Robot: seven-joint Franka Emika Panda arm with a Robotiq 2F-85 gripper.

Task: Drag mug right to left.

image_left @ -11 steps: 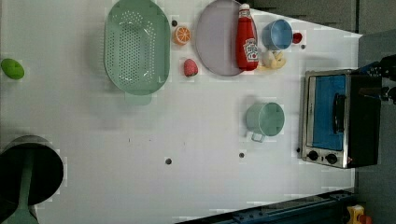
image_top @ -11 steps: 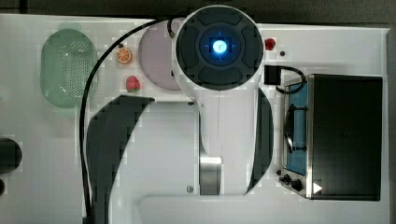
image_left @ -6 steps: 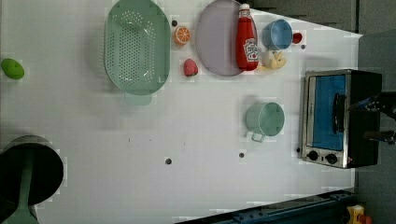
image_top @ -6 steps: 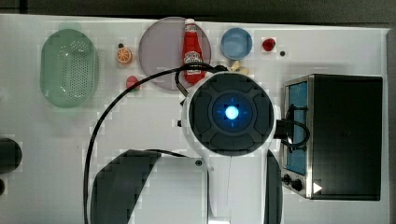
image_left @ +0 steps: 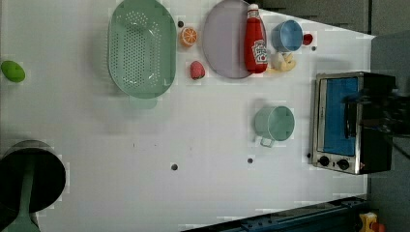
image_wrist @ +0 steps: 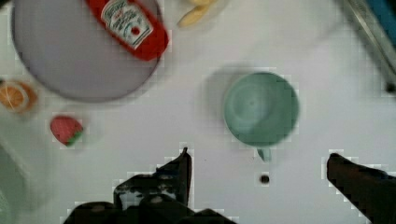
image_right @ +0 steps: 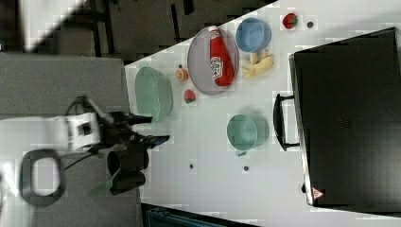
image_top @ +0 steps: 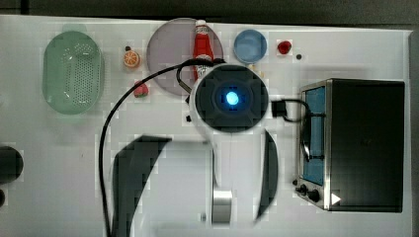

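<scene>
on the smooth white table, a round glossy green mug

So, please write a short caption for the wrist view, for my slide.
Open gripper above the white table, near the green mug, which stands untouched.

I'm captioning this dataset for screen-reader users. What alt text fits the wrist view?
A green mug stands upright and empty on a white table, beyond the gripper, whose two dark fingers are spread wide open and hold nothing. Farther off, a red ketchup bottle lies on a grey plate, with a strawberry and an orange slice nearby.
</scene>
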